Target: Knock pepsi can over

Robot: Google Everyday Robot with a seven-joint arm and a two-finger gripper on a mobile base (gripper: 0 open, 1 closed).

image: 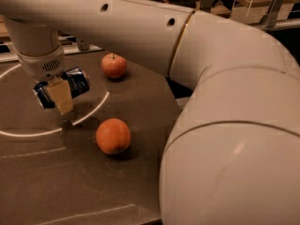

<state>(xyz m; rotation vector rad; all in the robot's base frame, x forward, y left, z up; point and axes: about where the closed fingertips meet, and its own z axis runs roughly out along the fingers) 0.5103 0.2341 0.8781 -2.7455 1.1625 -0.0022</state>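
The pepsi can (77, 82) is dark blue with white markings and a silver end. It is tipped almost on its side, seen against the left of the dark table (140, 102), its silver end pointing right. My gripper (61, 100) hangs from the big white arm and sits right in front of the can, covering its middle. I cannot tell whether the can is held or only touched. An orange (113, 136) lies a little to the right and nearer the camera.
A red apple (114, 65) stands behind the can, to the right. The white arm (225, 125) fills the right and top of the view and hides the table's right edge. Shelving and clutter stand beyond the table's far edge.
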